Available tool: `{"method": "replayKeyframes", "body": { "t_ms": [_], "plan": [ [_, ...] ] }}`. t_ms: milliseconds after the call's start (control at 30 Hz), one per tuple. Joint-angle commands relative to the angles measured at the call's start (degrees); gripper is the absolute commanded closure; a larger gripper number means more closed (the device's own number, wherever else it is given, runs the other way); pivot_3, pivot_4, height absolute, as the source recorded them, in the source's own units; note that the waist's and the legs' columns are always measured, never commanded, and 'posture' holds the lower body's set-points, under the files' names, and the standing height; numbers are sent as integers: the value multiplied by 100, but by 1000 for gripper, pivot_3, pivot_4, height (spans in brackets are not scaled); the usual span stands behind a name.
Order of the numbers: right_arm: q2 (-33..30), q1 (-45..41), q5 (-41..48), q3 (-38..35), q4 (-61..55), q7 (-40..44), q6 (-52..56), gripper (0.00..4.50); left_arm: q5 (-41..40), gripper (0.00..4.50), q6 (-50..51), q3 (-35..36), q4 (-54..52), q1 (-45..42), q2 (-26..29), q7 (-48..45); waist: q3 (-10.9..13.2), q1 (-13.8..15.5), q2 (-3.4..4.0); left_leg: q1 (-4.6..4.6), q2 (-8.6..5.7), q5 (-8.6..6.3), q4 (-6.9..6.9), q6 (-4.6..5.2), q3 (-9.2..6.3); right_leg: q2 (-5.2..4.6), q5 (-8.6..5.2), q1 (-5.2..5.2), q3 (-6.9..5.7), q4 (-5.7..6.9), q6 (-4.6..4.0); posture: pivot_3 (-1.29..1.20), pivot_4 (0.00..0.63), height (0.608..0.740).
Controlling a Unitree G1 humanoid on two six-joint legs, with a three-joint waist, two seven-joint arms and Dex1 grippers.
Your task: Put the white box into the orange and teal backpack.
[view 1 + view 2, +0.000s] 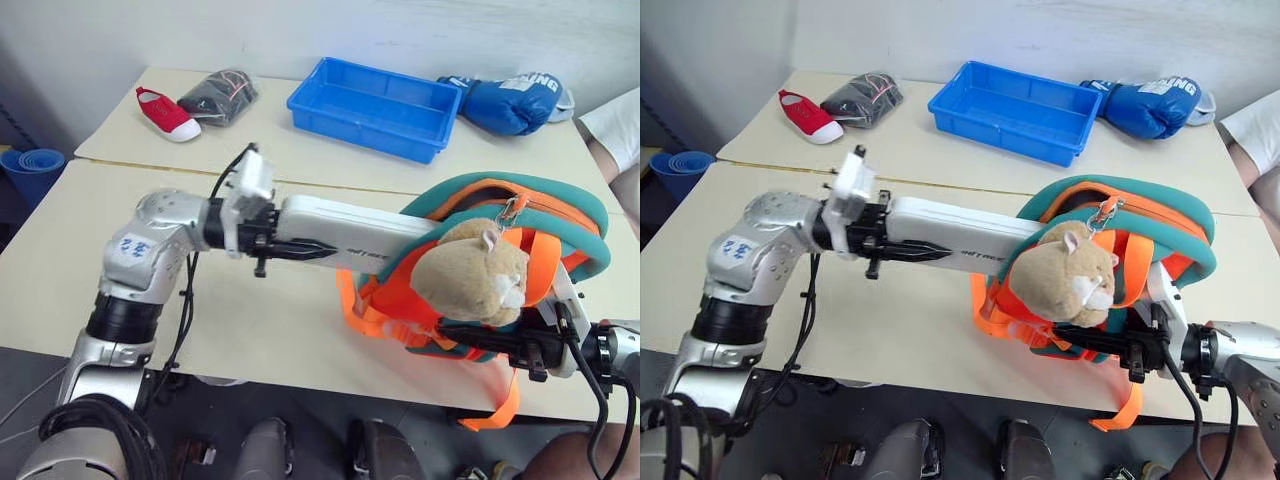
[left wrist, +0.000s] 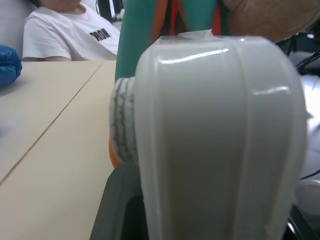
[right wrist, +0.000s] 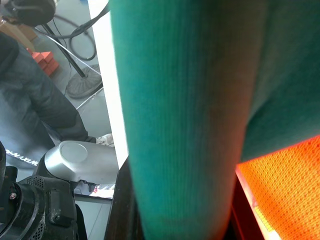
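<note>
step in hand, as judged: feeding the flat white rectangular plastic case (image 1: 960,236) into the bulky backpack with teal rim and bright orange panels (image 1: 1150,240).

left gripper (image 1: 915,250) grasps the white case by its left end; black fingers clenched across its near edge. case held level above the beige tabletop (image 1: 890,330), long axis running left to right. its right end sits at the backpack's left rim, passing behind the tan plush toy (image 1: 1065,280) that hangs from the zip. whether the tip is already past the teal rim: cannot tell, the toy hides it.

right gripper (image 1: 1120,345) is clamped on the backpack's near lower edge, holding the bag up off the near right part of the table; its wrist view shows teal fabric pinched close against the fingers.

doing it well:
- keep the case level and slide it rightward along its own length, aiming at the dark gap under the orange-lined zip opening.
- right gripper should hold the bag firm so the push does not shove it away.
- the plush toy and the loose orange straps (image 1: 1000,305) may snag the leading corner; steer the tip on the far side of the toy.
- release only once most of the case is inside.

also on the table, far side, well apart: blue plastic tray (image 1: 1015,108), blue boxing glove (image 1: 1145,105), red shoe (image 1: 808,115).
</note>
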Motion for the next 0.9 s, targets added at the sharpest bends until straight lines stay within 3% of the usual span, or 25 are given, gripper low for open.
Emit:
{"method": "replayKeyframes", "body": {
  "t_ms": [33, 167, 367, 433, 533, 700, 900],
  "plan": [
    [22, -6, 67, -37, -187, -15, 8, 4447, 367, 3222, 146, -463, 178, -382, -570, 420, 0, -2, 0, 0, 0, 0, 3, 2, 0, 0, 1, 0, 1, 1, 1, 0, 150, 740],
    [35, -87, 81, 48, -296, -116, 54, 4447, 527, 3222, 151, -766, 598, -809, -1599, 777, 0, -1, 0, -12, 1, -1, 20, 8, -2, 2, 4, -4, -1, 4, 7, 0, 150, 740],
    [78, -155, 26, 158, -374, -258, 50, 4447, 896, 3222, -353, -828, 1225, -903, -2319, 1048, 0, -29, 3, -23, 8, -2, 29, 10, -3, 8, 4, -13, -1, 4, 8, 0, 150, 740],
    [159, -182, -22, 251, -384, -366, 9, 4447, 721, 2508, -373, -574, 1309, -823, -2396, 1026, 0, -26, 3, -22, 9, -1, 32, 8, -5, 8, 4, -13, -3, 8, 8, 0, 150, 740],
    [289, -200, -79, 325, -390, -484, -57, 4447, 455, 1595, -294, -239, 1246, -700, -2252, 827, 0, -38, 4, -23, 10, -1, 34, 9, -5, 7, 4, -12, -1, 8, 8, 0, 150, 740],
    [464, -274, -215, 375, -383, -693, -169, 4447, -264, 57, -601, 340, 1131, -464, -1518, -648, 1, -99, 7, -23, 14, 1, 33, 3, -5, 8, 3, -16, -3, 13, 6, 0, 150, 740],
    [557, -606, -238, 551, -344, -902, -63, 4447, 24, 24, -1397, 415, 1765, -517, -661, -1712, 0, -99, 8, -23, 9, 1, 37, 4, -5, 7, 4, -12, -7, 12, 6, 0, 150, 740]
  ]
}}
